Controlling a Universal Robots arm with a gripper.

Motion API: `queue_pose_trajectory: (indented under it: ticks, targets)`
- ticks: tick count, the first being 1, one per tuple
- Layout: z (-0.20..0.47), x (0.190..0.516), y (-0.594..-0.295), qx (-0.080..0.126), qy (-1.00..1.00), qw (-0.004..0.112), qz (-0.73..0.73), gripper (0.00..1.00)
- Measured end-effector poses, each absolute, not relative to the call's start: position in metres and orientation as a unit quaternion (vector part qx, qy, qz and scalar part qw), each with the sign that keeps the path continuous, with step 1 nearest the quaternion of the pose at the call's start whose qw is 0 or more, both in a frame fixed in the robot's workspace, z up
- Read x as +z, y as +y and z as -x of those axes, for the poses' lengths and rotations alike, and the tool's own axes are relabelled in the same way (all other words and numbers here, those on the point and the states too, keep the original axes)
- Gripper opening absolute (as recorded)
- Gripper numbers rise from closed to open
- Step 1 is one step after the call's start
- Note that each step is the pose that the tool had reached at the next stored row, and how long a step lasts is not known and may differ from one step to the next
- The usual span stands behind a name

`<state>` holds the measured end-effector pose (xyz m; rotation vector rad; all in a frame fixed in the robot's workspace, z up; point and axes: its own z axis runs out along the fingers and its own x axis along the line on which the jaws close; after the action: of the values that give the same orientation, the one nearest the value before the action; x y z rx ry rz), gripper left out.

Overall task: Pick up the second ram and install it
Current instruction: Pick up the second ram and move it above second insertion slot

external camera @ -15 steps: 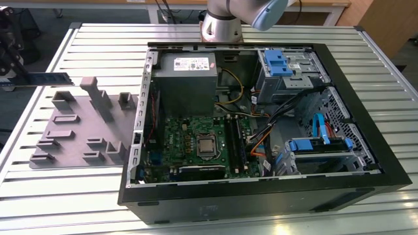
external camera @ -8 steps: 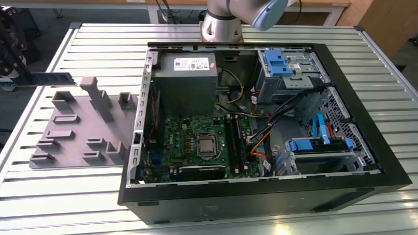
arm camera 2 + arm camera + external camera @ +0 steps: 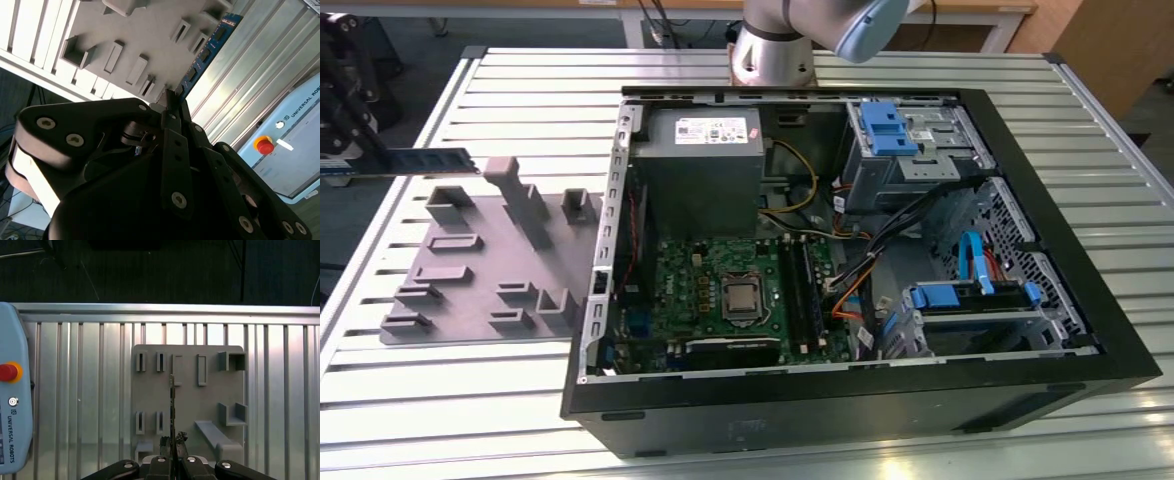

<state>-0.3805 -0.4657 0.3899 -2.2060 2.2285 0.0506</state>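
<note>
My gripper (image 3: pixel 342 166) hangs at the exterior view's far left, above the table's edge and above the grey holder tray (image 3: pixel 467 270). It is shut on the second ram (image 3: pixel 430 161), a thin blue-green stick with black chips that juts out level toward the computer case. In the second wrist view the ram (image 3: pixel 207 47) runs out from the shut gripper (image 3: pixel 171 100) over the tray (image 3: pixel 125 30). The first wrist view has the ram (image 3: pixel 172 400) edge-on, held in the gripper (image 3: pixel 172 444), over the tray (image 3: pixel 187 405).
An open black computer case (image 3: pixel 1067 330) lies on the slatted metal table (image 3: pixel 520 70), with the green motherboard (image 3: pixel 700 290) and its long black slots (image 3: pixel 803 295) inside. The arm's base (image 3: pixel 771 55) stands behind the case. A teach pendant (image 3: pixel 12 405) lies on the table.
</note>
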Motion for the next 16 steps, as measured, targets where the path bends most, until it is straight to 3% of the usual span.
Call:
queue_pose_trajectory:
  ticks: [16]
  targets:
    - [0.3748,0.3896,-0.4657,0.015,0.711,0.003,0.703,0.14]
